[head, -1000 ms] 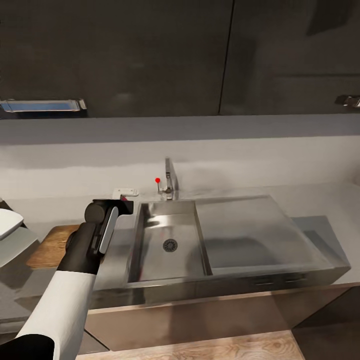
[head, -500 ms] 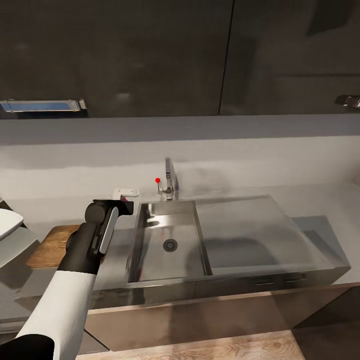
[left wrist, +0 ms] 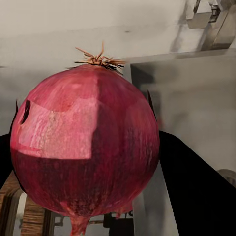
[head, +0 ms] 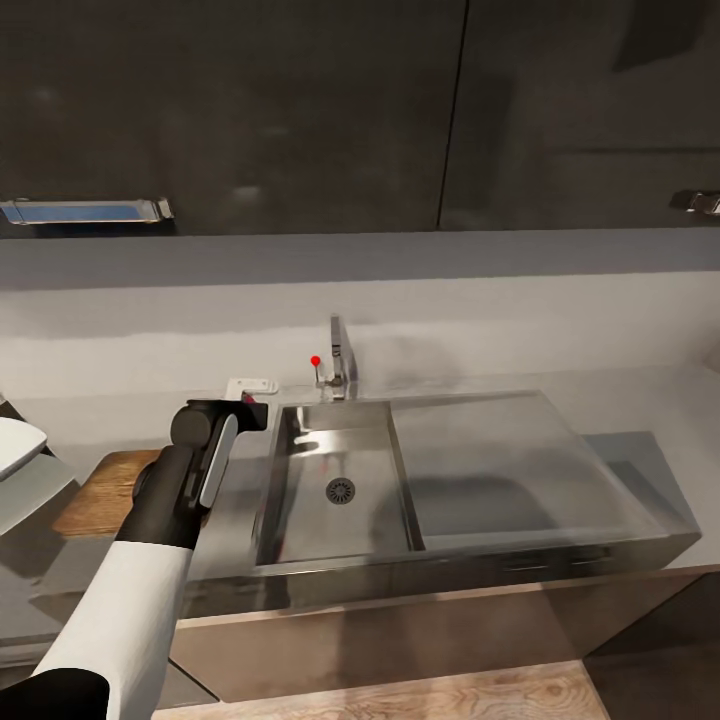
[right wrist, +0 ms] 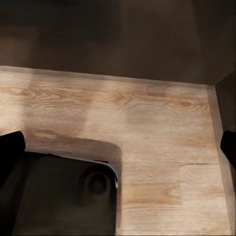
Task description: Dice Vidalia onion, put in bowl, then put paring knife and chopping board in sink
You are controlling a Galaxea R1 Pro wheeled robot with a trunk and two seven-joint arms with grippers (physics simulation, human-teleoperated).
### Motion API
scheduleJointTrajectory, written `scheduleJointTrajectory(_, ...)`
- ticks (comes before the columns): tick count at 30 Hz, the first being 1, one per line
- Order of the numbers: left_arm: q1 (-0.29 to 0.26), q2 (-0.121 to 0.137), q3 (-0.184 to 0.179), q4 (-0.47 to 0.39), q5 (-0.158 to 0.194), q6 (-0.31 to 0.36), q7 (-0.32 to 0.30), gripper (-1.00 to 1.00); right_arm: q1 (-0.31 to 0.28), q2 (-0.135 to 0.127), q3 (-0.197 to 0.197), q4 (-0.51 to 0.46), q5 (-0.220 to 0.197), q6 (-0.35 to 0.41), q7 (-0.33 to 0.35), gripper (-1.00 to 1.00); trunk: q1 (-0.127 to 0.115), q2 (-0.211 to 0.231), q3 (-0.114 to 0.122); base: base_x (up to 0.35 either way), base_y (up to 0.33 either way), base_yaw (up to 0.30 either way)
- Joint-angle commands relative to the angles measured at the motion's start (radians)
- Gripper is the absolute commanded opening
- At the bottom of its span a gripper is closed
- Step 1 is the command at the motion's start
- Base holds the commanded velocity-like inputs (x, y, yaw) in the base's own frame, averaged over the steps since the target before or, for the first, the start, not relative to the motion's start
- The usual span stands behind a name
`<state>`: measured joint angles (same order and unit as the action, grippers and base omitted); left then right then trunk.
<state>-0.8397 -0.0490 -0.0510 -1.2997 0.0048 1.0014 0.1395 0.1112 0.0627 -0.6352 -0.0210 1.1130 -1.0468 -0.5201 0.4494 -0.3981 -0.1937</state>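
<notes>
Flooring [right wrist: 162, 142] of pale wood lies under my right gripper [right wrist: 120, 142], whose dark fingertips sit wide apart at the two edges of the right wrist view with nothing between them, so that hand is released and hanging low by the robot's base.

Nearer the work, my left gripper [left wrist: 88, 147] is clenched around the Vidalia onion [left wrist: 86, 142]; in the left wrist view the red-skinned bulb sits between the dark fingers, dry tuft pointing toward the backsplash. In the head view the left arm holds it over the countertop [head: 120, 425], just left of the sink [head: 480, 480], with the chopping board [head: 105, 490] below and behind the wrist and the white bowl [head: 15, 445] at the far left edge. The basin itself lies bare down to its drain. Beyond it stand the tap [head: 340, 360] with its red-tipped lever and a small white object [head: 252, 384] against the backsplash that I cannot identify.

My worries, as I judge them: the onion is round and smooth, so a light or off-centre squeeze could let it roll out and drop back into the basin or off the counter. Swinging left to the board, my forearm hides the board's near edge, so I could set the bulb down half off it. I do not see the paring knife, so I must find it before cutting.
</notes>
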Motion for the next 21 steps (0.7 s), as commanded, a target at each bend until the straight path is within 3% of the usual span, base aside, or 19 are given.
scheduleJointTrajectory(1,-0.001,0.000,-0.001,0.002,0.000,0.004,0.003,-1.00,0.018,0.000,-0.004,-0.003,0.011,0.000,-0.006,1.00,0.001,-0.002,-0.002,0.000,0.000,0.000)
scheduleJointTrajectory(15,-0.001,-0.002,-0.001,0.005,-0.002,0.003,0.003,-1.00,0.155,0.001,-0.002,-0.004,0.013,0.000,-0.007,1.00,0.001,-0.002,-0.002,0.000,0.000,0.000)
scheduleJointTrajectory(21,-0.001,-0.001,-0.001,0.002,-0.002,0.003,0.003,-1.00,0.174,-0.001,-0.003,-0.022,0.011,0.000,-0.009,1.00,0.001,-0.002,-0.002,0.000,0.000,0.000)
